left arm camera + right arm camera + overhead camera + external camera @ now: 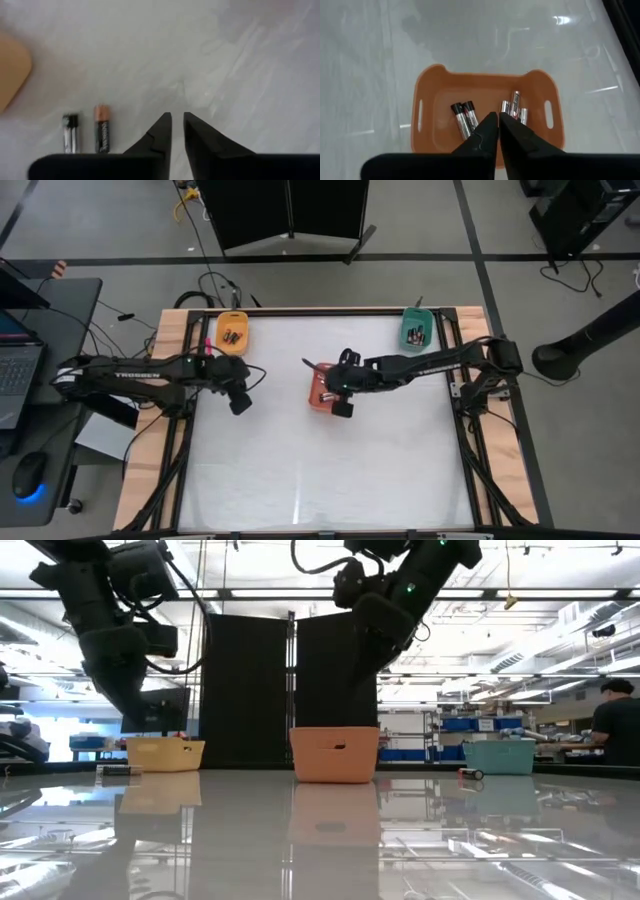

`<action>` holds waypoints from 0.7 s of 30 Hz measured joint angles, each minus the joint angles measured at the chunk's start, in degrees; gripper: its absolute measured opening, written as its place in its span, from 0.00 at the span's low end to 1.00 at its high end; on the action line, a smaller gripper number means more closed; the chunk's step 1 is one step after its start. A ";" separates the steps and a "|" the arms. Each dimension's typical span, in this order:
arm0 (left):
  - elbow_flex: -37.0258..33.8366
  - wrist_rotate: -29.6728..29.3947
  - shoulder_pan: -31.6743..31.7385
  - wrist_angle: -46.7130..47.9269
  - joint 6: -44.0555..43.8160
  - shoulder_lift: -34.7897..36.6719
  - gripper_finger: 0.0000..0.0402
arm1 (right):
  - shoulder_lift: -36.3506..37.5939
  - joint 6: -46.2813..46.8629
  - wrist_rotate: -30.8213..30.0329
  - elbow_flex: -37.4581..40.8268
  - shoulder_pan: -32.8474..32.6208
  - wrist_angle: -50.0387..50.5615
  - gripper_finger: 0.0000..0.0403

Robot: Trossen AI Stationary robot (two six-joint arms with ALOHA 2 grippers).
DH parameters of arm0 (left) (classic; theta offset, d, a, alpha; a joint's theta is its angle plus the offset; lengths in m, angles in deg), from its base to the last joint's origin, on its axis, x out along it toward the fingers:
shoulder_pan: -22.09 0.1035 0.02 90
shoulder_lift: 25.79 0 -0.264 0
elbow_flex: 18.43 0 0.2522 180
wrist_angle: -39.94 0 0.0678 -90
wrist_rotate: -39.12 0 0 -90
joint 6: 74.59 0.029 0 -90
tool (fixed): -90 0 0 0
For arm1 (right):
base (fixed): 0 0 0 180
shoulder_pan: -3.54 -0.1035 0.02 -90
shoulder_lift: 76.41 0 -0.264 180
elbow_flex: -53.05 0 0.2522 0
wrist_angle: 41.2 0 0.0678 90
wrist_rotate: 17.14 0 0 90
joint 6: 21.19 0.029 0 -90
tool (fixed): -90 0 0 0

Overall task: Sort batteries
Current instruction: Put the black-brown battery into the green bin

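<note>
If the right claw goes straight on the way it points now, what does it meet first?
Probably the batteries in the red-orange tray: the right claw points down into it, fingers almost together, over the cells. How far above them it hangs is unclear.

White lettering "TROSSEN" on the left arm (135, 374), along its dark forearm link, seen from above. Similar small white lettering on the right arm (432, 369), too small to read. Vertical print on the copper-topped battery (102, 129) on the table in the left wrist view, illegible.
</note>
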 joint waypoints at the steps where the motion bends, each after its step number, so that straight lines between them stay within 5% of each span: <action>1: 0.00 -0.08 0.59 0.53 -0.75 -0.46 0.16 | 0.00 0.04 -0.02 0.58 0.00 -0.82 0.07; 12: -0.04 -0.52 10.01 -1.27 0.41 -10.88 0.45 | -0.07 -0.62 -0.06 2.76 0.02 -3.17 0.05; 21: -0.07 -2.49 13.50 -1.62 1.93 -18.66 0.49 | -0.07 -1.79 -0.06 2.76 0.02 -3.37 0.03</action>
